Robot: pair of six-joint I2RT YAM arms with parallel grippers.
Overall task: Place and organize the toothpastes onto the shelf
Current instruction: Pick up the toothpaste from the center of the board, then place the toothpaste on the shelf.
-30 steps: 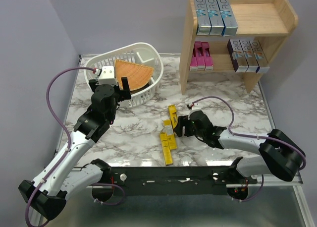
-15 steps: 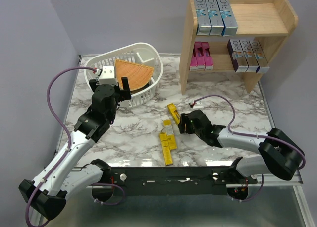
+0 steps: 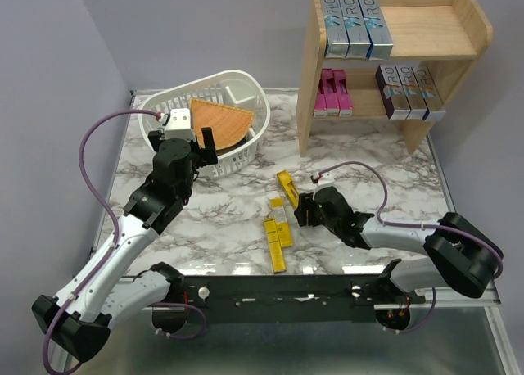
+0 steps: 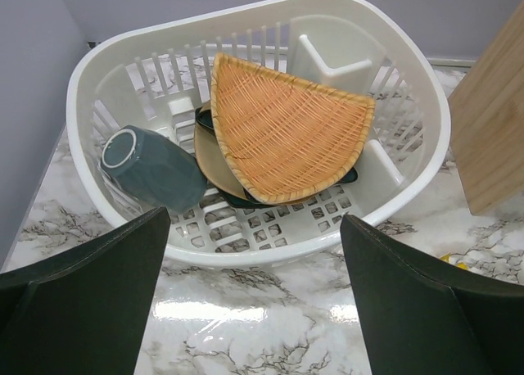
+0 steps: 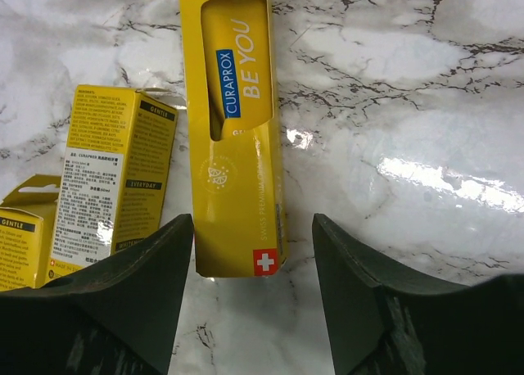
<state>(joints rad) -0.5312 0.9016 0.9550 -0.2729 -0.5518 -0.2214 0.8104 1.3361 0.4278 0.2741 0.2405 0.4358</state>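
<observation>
Basket back left, shelf back right with toothpastes on both tiers — loose cartons on the table in front.

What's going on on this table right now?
A two-armed robot is sorting toothpaste boxes onto a wooden shelf. The right gripper has its jaws open around the end of a yellow box lying on the marble table, with more yellow boxes beside it. The shelf already holds blue-silver boxes on top, and pink boxes and purple-silver boxes below. The left gripper hovers open and empty in front of a white basket.
</observation>
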